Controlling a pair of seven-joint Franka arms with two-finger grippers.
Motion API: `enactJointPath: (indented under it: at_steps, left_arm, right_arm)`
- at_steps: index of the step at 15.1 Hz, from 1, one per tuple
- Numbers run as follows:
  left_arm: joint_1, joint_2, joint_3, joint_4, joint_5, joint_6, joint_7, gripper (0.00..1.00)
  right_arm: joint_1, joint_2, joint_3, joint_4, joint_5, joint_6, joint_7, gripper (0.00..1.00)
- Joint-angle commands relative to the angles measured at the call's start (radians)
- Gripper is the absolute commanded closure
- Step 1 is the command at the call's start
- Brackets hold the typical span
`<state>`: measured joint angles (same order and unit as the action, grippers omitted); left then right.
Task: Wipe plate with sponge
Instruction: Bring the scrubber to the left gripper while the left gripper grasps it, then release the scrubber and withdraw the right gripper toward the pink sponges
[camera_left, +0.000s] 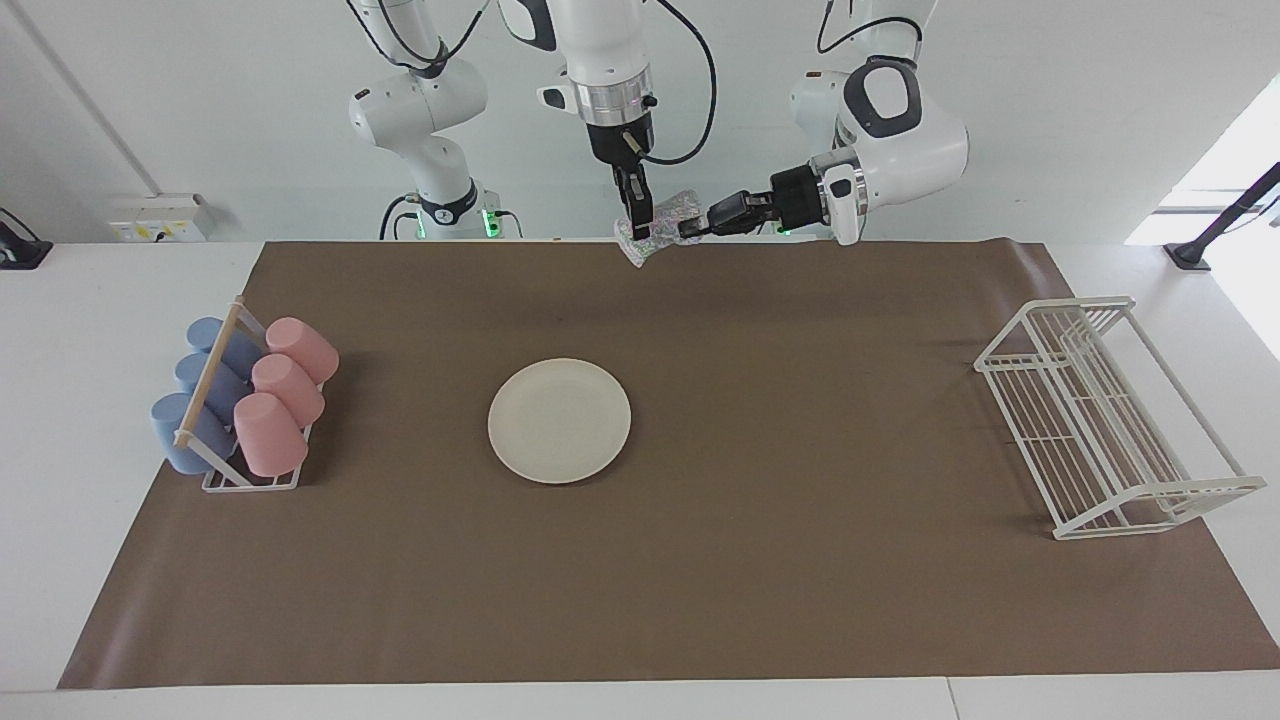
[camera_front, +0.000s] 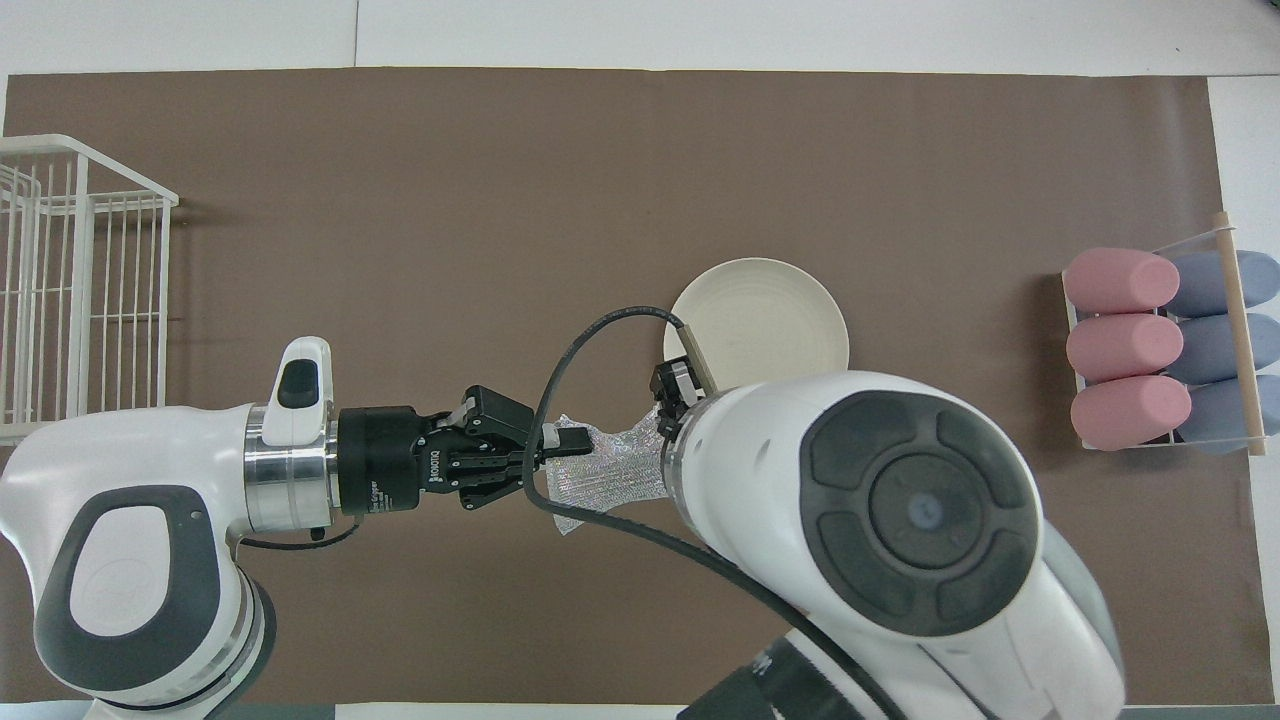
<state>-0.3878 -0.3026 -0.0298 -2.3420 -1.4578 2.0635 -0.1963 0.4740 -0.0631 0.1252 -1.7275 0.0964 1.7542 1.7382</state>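
From the facing view, the left hand is clenched on the sponge, held in the air over the tabletop's edge nearest the robots, while the plate lies mid-tabletop. From overhead, the right hand sits at the sponge's other end; whether it grips cannot be told.

Table w/ brown mat: plate, cup rack, wire rack.

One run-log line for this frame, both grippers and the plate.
left gripper: shut on sponge, in air | right gripper: at sponge, grip unclear | plate: on mat, unwiped
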Motion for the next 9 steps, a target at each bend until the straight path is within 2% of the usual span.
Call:
enactJointPath:
  at_steps: [1, 3, 9]
  left_arm:
    - [-0.006, -0.006, 0.014, -0.003, 0.005, -0.005, -0.037, 1.00]
    - [0.022, -0.003, 0.014, -0.003, 0.126, 0.000, -0.064, 1.00]
    - [0.072, 0.043, 0.013, 0.045, 0.500, -0.012, -0.153, 1.00]
  right_arm:
    - [-0.107, -0.037, -0.001, -0.014, -0.009, -0.071, -0.340, 0.00]
    - [-0.190, -0.038, -0.001, -0.012, -0.007, -0.131, -0.533, 0.00]
    - [-0.469, -0.032, -0.002, -0.023, -0.007, -0.128, -1.255, 0.00]
